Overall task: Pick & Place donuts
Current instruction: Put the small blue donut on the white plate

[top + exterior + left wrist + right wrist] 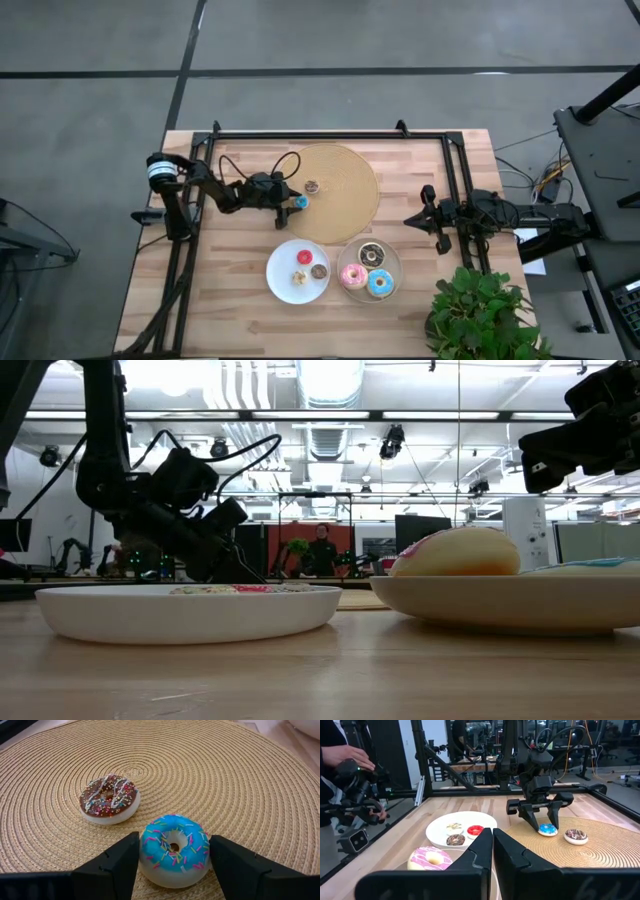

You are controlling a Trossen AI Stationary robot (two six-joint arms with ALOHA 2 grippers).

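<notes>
My left gripper point(172, 870) stands on the round woven mat point(345, 165), its fingers on either side of a tiny blue donut point(174, 849) point(299, 201) that rests on the mat. A tiny brown donut point(109, 798) point(312, 186) lies on the mat just beyond it. One white plate point(280, 285) holds tan, red and brown tiny donuts point(475, 830). The other plate point(395, 262) holds the pink point(352, 276), light blue point(379, 284) and chocolate point(371, 254) donuts. My right gripper point(492, 845) waits shut at the table's right side point(427, 215). My left gripper pinches the tiny blue donut between its two fingers, one fingertip point(127, 855) on each side of the outer wall point(146, 862). The fingers slant down from the table's left side. The donut lies flat with its underside on the mat.
A potted plant point(480, 310) stands at the table's near right corner. A black frame point(330, 133) runs along the far edge and both sides. A person's hand point(350, 755) on a device shows at the table's near side. Bare wood point(200, 300) lies near the left plate.
</notes>
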